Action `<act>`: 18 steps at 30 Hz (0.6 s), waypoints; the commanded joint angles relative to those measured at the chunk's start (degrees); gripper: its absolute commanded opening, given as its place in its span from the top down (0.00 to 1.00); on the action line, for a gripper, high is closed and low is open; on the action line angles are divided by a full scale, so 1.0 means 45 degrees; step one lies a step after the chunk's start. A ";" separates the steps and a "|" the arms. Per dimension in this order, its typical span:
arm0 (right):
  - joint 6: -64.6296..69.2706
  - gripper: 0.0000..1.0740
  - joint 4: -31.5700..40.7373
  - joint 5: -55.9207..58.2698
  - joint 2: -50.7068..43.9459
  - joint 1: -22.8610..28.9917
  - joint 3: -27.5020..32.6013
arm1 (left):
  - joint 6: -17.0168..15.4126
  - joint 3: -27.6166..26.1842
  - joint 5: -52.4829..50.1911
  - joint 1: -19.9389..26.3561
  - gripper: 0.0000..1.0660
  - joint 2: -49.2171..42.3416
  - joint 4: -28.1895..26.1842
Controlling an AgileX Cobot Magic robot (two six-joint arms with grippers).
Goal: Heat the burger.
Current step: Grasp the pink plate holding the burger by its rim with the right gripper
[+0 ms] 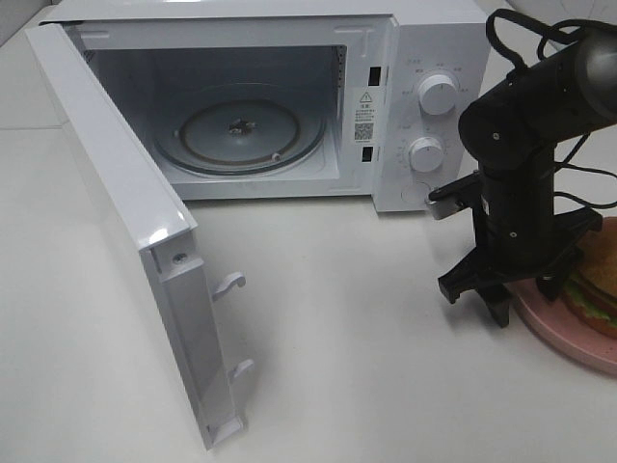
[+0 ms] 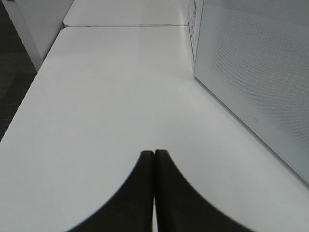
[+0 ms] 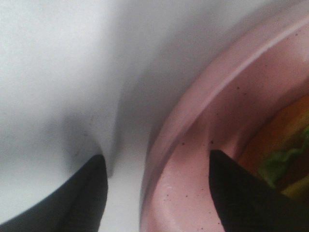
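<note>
The burger (image 1: 596,289) lies on a pink plate (image 1: 564,328) at the table's right edge; only its left part shows, with lettuce and a brown bun. My right gripper (image 1: 511,301) hangs over the plate's near-left rim, open. In the right wrist view one finger (image 3: 89,195) is outside the plate (image 3: 193,145) on the table, the other finger (image 3: 236,193) is inside it, and the rim passes between them without visible contact. The burger (image 3: 282,154) sits just beyond the inner finger. My left gripper (image 2: 154,162) is shut and empty above bare table.
A white microwave (image 1: 424,87) stands at the back with its door (image 1: 145,231) swung wide open to the left. Its glass turntable (image 1: 241,130) holds nothing. Two knobs (image 1: 439,96) are on its right panel. The door's outer face (image 2: 256,63) runs beside my left gripper.
</note>
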 commanded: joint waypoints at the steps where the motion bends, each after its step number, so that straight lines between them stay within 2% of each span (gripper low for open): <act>1: 0.0204 0.50 -0.0242 -0.0013 0.0038 0.0013 -0.0025 | -0.0013 0.0025 -0.0166 0.0038 1.00 -0.0267 -0.0064; 18: 0.0051 0.57 -0.0191 -0.0293 0.0038 0.0013 -0.0025 | -0.0013 0.0025 -0.0166 0.0038 1.00 -0.0267 -0.0064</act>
